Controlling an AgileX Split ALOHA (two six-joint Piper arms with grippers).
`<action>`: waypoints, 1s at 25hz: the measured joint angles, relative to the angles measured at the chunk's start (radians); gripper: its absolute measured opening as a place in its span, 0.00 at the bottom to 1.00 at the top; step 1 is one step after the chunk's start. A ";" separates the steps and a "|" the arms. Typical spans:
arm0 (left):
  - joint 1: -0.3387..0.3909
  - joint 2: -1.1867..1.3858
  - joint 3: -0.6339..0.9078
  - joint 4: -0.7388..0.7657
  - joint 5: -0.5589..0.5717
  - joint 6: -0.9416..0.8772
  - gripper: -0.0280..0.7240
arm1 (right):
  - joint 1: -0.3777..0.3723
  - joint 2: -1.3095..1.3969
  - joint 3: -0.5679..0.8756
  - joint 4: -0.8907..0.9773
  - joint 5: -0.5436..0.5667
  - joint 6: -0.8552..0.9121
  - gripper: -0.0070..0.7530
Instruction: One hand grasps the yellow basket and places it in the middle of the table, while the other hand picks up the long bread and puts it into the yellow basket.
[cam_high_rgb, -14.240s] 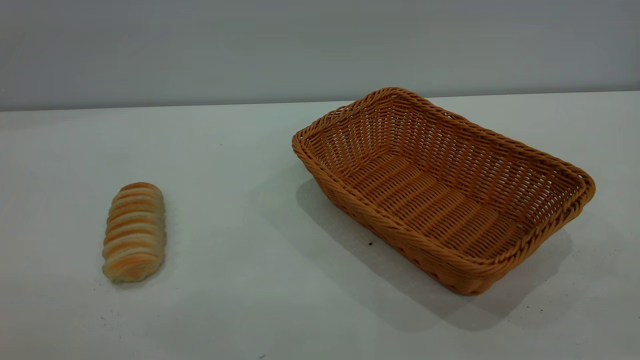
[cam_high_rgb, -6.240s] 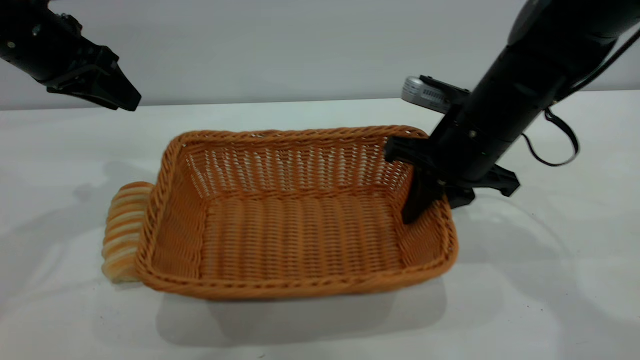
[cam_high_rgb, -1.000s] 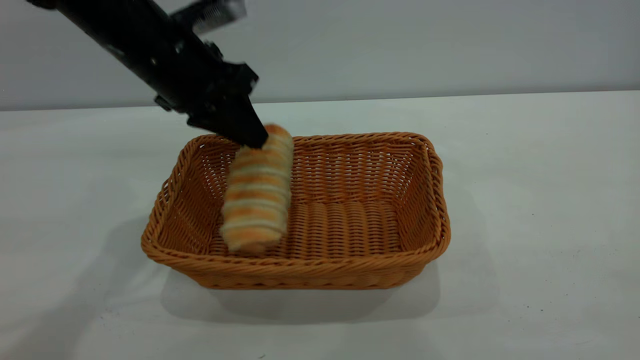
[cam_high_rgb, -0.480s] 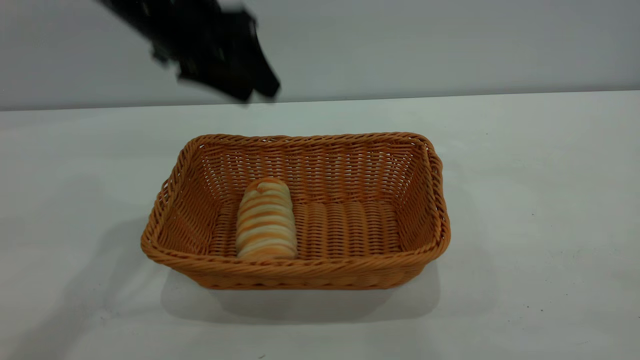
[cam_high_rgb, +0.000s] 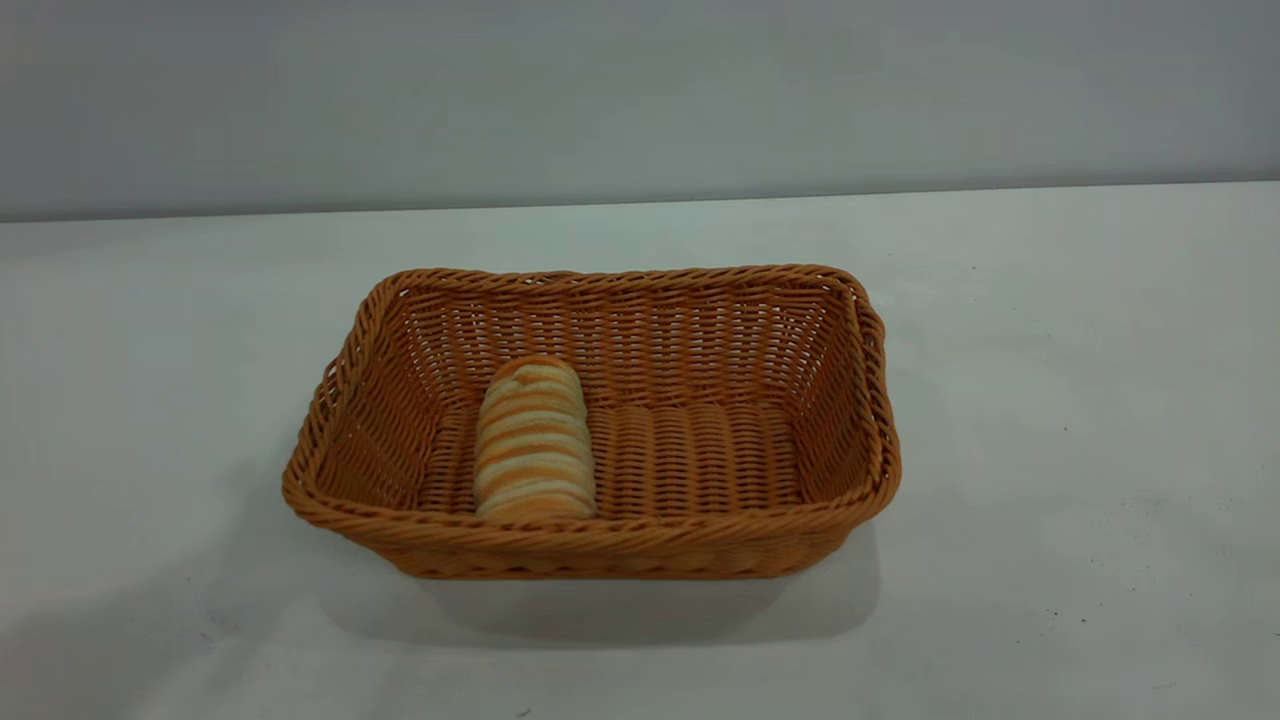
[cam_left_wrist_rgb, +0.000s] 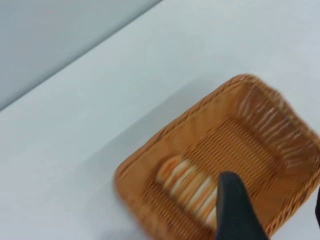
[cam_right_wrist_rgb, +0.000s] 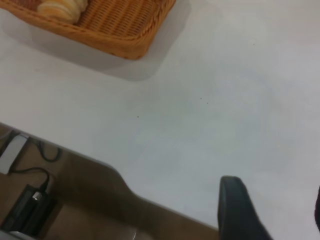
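The yellow basket (cam_high_rgb: 600, 535) stands near the middle of the white table (cam_high_rgb: 1050, 350). The long bread (cam_high_rgb: 533, 440) lies on the basket floor in its left half, with one end toward the front rim. Neither arm shows in the exterior view. In the left wrist view my left gripper (cam_left_wrist_rgb: 274, 192) hovers open well above the basket (cam_left_wrist_rgb: 240, 145) and the bread (cam_left_wrist_rgb: 187, 180), holding nothing. In the right wrist view my right gripper (cam_right_wrist_rgb: 274, 192) is open and empty over bare table, far from the basket (cam_right_wrist_rgb: 125, 30) and the bread (cam_right_wrist_rgb: 60, 9).
The table's edge (cam_right_wrist_rgb: 125, 185) runs close to my right gripper. Beyond it lie the floor and a dark box with cables (cam_right_wrist_rgb: 30, 205). A grey wall (cam_high_rgb: 640, 90) stands behind the table.
My left gripper let go of the bread, which dropped flat into the basket. The arm then rose and left the exterior view. The basket has not moved.
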 joint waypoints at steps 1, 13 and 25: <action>0.000 -0.037 0.000 0.046 0.028 -0.033 0.64 | 0.000 0.000 0.000 -0.002 0.000 0.003 0.48; 0.000 -0.531 0.001 0.280 0.334 -0.219 0.64 | 0.000 0.000 0.000 -0.006 0.000 0.017 0.48; 0.000 -1.025 0.343 0.290 0.339 -0.345 0.64 | 0.000 0.000 0.000 -0.005 0.000 0.018 0.48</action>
